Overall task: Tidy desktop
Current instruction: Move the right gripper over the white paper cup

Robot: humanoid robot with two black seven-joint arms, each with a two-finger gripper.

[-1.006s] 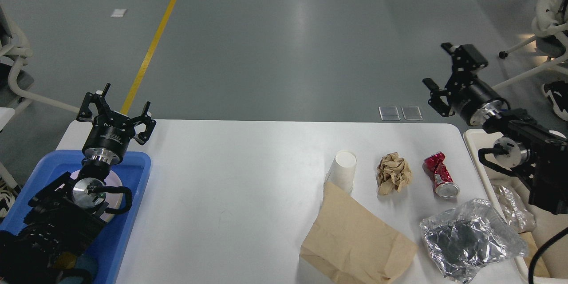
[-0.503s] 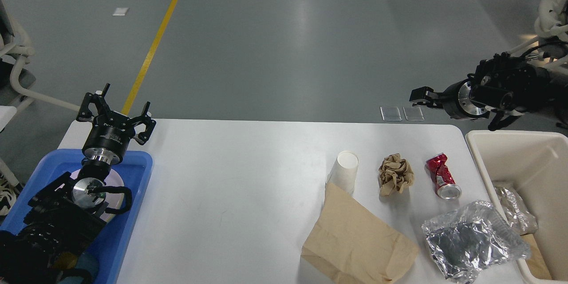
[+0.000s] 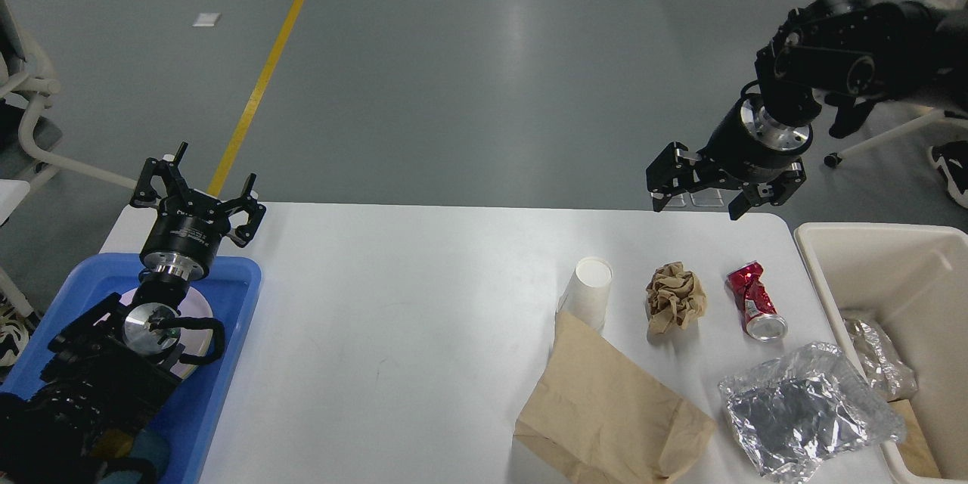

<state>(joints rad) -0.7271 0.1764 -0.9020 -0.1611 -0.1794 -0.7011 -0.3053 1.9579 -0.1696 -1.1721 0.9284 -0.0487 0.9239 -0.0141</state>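
Bright, even overhead lighting. Soft glare streaks on the grey floor (image 3: 522,53), far centre. Short, faint shadows beside items on the white bench (image 3: 423,333). Focus sharp; far-right corner possibly overexposed.

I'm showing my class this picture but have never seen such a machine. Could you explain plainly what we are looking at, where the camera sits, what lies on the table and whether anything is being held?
The camera sits in a robot's head, looking down at a white desktop. The black arms are its own. The left gripper is open above a blue tray; the right gripper is open above the far edge. Neither holds anything. On the desktop: a white paper cup, a crumpled brown paper ball, a crushed red can, a brown paper bag and a foil wrapper. A cream bin stands at the right.
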